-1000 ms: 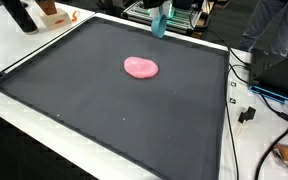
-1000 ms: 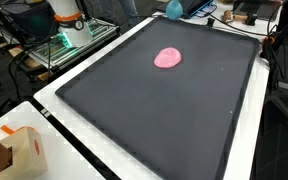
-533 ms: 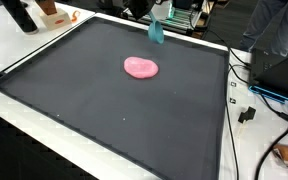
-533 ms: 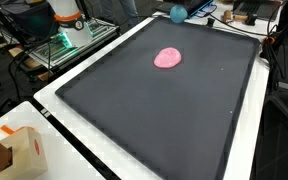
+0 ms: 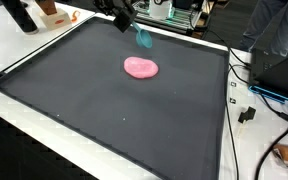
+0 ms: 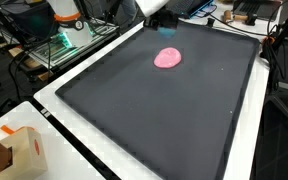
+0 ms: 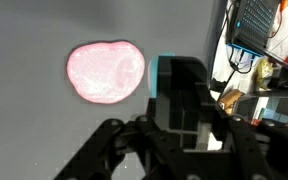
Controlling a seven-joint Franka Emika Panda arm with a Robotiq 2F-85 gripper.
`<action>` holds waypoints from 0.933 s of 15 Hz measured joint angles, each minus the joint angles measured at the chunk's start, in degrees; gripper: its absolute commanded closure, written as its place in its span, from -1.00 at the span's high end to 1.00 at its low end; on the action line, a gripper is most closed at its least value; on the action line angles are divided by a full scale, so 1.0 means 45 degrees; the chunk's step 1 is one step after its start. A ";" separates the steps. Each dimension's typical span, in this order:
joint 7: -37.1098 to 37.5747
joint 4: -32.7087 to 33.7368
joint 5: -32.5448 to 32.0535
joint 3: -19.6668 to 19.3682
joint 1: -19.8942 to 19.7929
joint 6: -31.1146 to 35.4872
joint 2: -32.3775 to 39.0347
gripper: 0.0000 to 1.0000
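Note:
A flat pink blob [image 5: 140, 68] lies on the black mat [image 5: 104, 120], toward its far half; it also shows in the other exterior view [image 6: 168, 58] and in the wrist view [image 7: 105, 72]. My gripper [image 5: 134, 27] hangs over the mat's far edge, a little beyond the blob, and shows in both exterior views [image 6: 162, 18]. It is shut on a small teal object [image 5: 144, 38], which also shows below the fingers [image 6: 168, 31]. In the wrist view the dark fingers [image 7: 180, 82] hide most of the teal object [image 7: 154, 78], just right of the blob.
The mat [image 6: 154, 120] has a raised rim on a white table. A cardboard box [image 6: 19, 150] stands near one corner. Cables and a plug [image 5: 248, 112] lie off the mat's side. Equipment racks [image 6: 69, 35] and a person [image 5: 274, 30] stand beyond the table.
The arm has come into view over the far edge. The teal object has moved with it, lower and closer to the pink blob. The blob has not moved.

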 measured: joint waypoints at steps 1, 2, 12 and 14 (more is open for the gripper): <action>-0.0217 -0.0004 0.0093 -0.0044 -0.0174 0.0000 0.0237 -0.49; -0.0357 -0.0006 0.0177 -0.0072 -0.0322 0.0005 0.0446 -0.49; -0.0601 -0.0022 0.1423 -0.0066 -0.0656 0.1140 0.1799 -0.49; -0.0663 -0.0021 0.1678 -0.0062 -0.0675 0.1219 0.2025 -0.49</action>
